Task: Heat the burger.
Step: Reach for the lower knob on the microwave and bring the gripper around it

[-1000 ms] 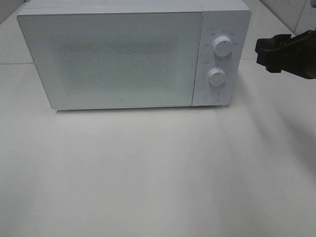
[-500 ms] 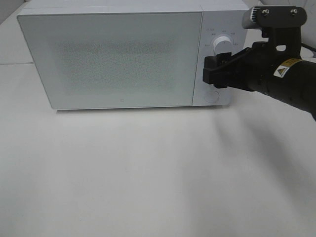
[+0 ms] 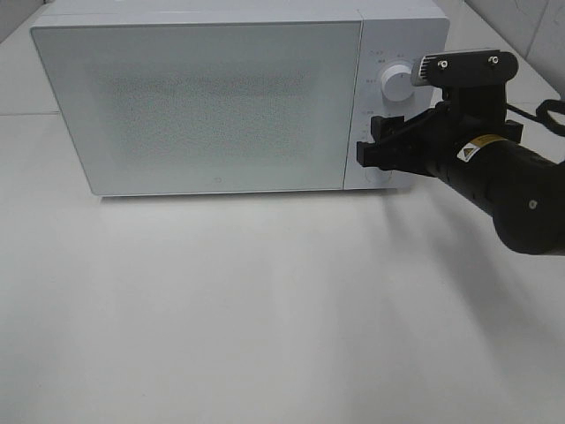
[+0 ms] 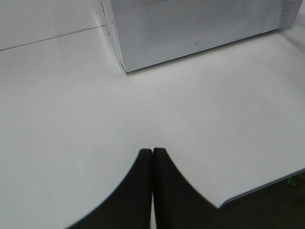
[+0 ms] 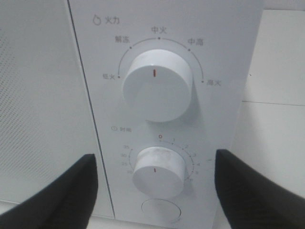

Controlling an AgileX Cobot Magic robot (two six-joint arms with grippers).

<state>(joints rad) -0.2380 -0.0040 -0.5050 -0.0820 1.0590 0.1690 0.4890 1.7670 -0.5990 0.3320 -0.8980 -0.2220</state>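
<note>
Swinging in from the right edge over the last second, the black right gripper (image 3: 372, 141) now sits against the control panel of the white box-shaped microwave oven (image 3: 203, 106), below the large white upper knob (image 3: 396, 86); the oven's frosted door (image 3: 203, 177) is closed, and the oven stands on the plain white table (image 3: 265, 309); the burger shows in no view, so its place cannot be told.

From the left wrist, the left gripper (image 4: 152, 181) hangs above the table (image 4: 71, 105) with its two dark fingers (image 4: 167, 191) pressed together on nothing; the oven (image 4: 190, 28) stands well apart from it.

From the right wrist, the right gripper (image 5: 156, 162) is spread wide, one finger (image 5: 71, 195) on each side of the small white lower knob (image 5: 158, 171) and clear of it; the upper knob (image 5: 157, 88) has its red mark pointing straight up; a round white button (image 5: 161, 210) sits just under the lower knob.
</note>
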